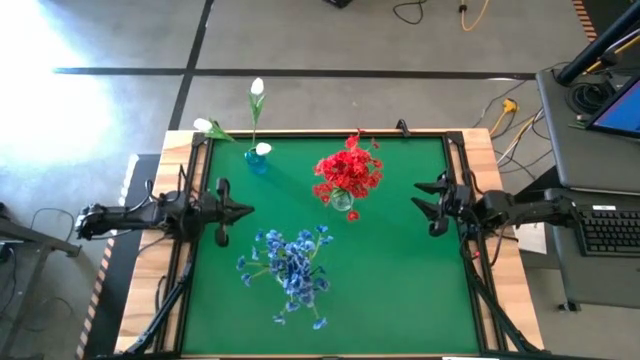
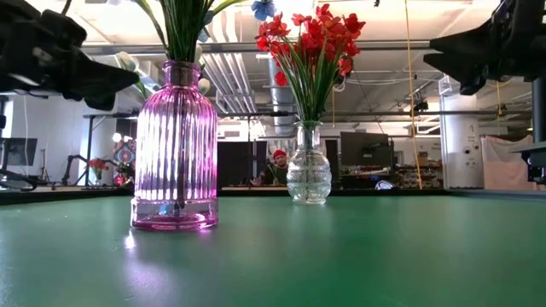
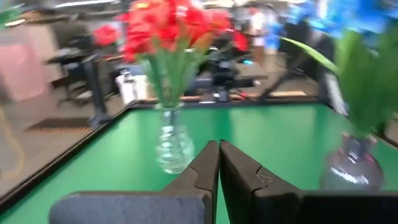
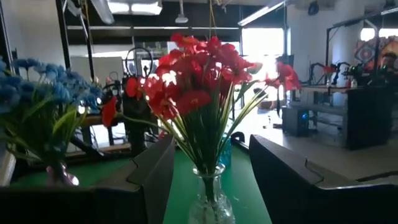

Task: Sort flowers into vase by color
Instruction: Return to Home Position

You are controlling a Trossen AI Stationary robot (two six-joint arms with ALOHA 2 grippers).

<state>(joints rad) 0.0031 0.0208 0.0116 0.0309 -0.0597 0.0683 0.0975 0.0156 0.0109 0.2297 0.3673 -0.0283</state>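
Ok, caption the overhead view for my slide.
Red flowers, blue flowers and white flowers stand bunched by colour on the green table, left gripper and right gripper at its sides.

My left arm (image 1: 140, 215), at the left edge of the green table (image 1: 400, 290), and my right arm (image 1: 530, 208), at the table's right edge, are both matte black: short blocky joints strung in a line, with knobbly housings where the segments meet. My left gripper (image 1: 246, 210) ends in two flat charcoal fingers (image 3: 200, 175) with straight inner faces, each with a small stepped notch cut into it. My right gripper (image 1: 417, 197) carries the same kind of pair, broad wedge-shaped plates with bevelled edges and a matching notch. Thin dark lines run beside the left arm by the table's left edge. They are probably cables, though from above I can't be sure.
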